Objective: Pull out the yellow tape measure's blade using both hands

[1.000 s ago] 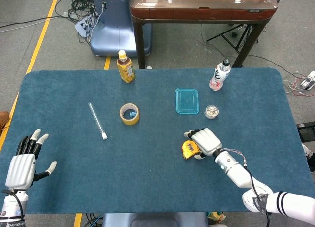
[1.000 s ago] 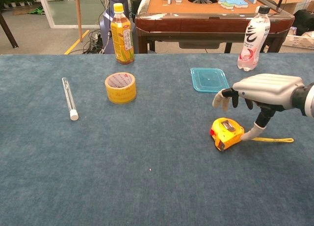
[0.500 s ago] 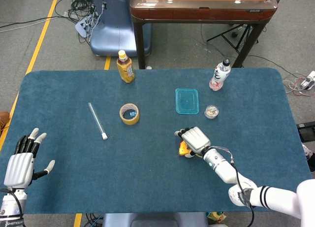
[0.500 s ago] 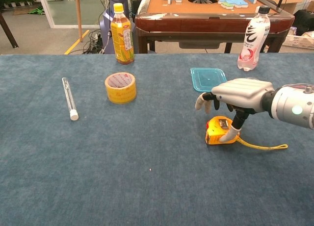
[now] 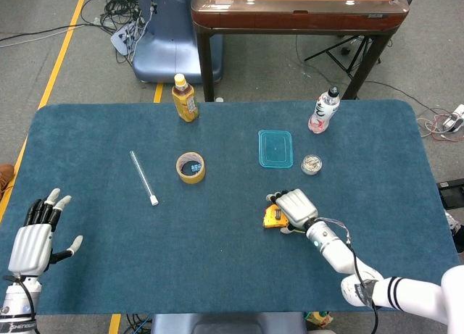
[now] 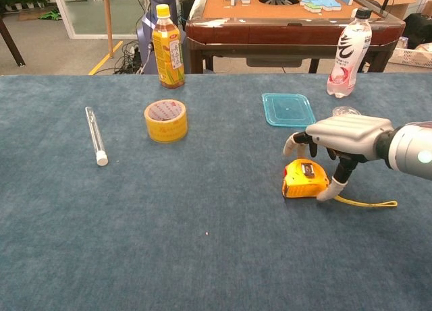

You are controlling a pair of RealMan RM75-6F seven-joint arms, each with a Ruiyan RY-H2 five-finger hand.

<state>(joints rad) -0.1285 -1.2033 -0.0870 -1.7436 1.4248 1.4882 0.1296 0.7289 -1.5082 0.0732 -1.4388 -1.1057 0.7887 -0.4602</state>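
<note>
The yellow tape measure (image 5: pixel 273 216) (image 6: pixel 305 179) lies on the blue table right of centre. A thin yellow strip (image 6: pixel 368 204), blade or strap I cannot tell, trails from it to the right along the cloth. My right hand (image 5: pixel 296 206) (image 6: pixel 344 137) hovers over the case, palm down and fingers spread. Its thumb tip (image 6: pixel 335 189) reaches down beside the case's right end; the other fingers hang behind the case without clasping it. My left hand (image 5: pixel 32 243) is far off at the table's front left corner, fingers apart and holding nothing; the chest view does not show it.
A roll of tan tape (image 5: pixel 191 167) (image 6: pixel 165 120) and a clear tube (image 5: pixel 143 177) (image 6: pixel 95 135) lie left of centre. A tea bottle (image 5: pixel 185 98), a water bottle (image 5: pixel 323 111), a teal lid (image 5: pixel 275 148) and a small round tin (image 5: pixel 312 164) stand along the far side.
My right hand swept left over the tape measure, nudging the case slightly left, then eased back to the right. The left hand has barely moved.
</note>
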